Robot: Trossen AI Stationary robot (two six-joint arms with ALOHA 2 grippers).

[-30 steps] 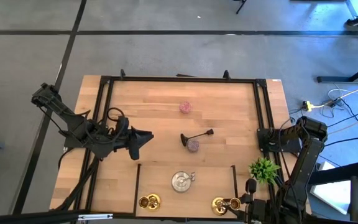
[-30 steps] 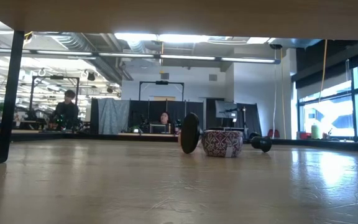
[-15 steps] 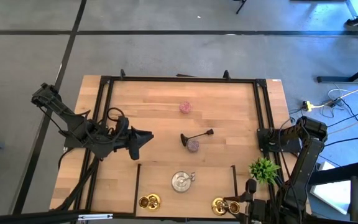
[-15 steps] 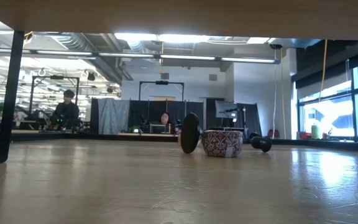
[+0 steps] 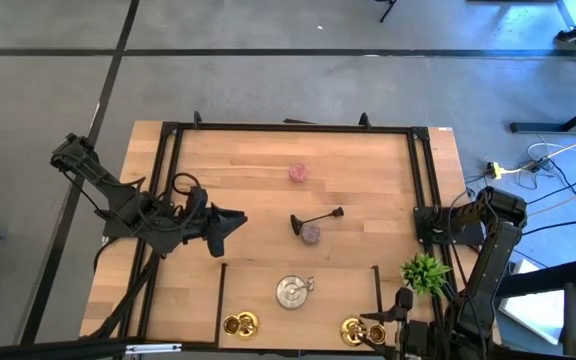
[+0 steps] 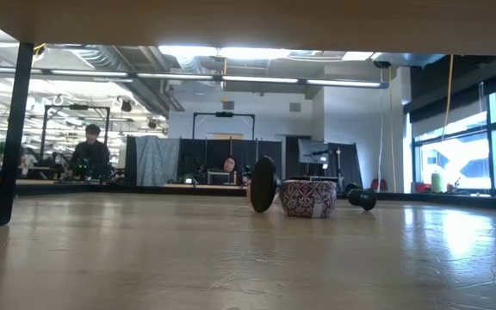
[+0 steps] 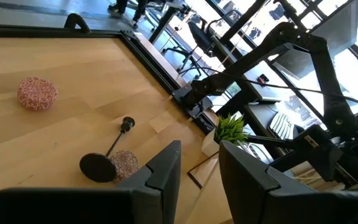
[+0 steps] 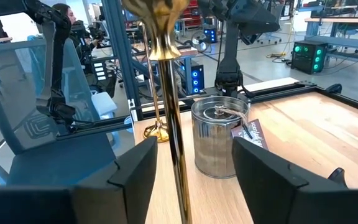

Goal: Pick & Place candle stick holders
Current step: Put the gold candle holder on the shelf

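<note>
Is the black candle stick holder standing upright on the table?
No. In the high view the black candle stick holder lies on its side, its thin stem flat on the table beside a pink holder.

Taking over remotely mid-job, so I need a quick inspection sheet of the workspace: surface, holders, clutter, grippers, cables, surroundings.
Surface: wooden table, black frame around it.
Job's things: black stemmed holder lying tipped beside one pink holder; second pink holder farther back; silver holder and gold holders along the front edge.
Clutter: green plant at the right edge.
Grippers: left gripper open, over the table's left side; right gripper open around a gold stem.
Cables: bundle on the floor, right.
Surroundings: people at desks behind.
</note>
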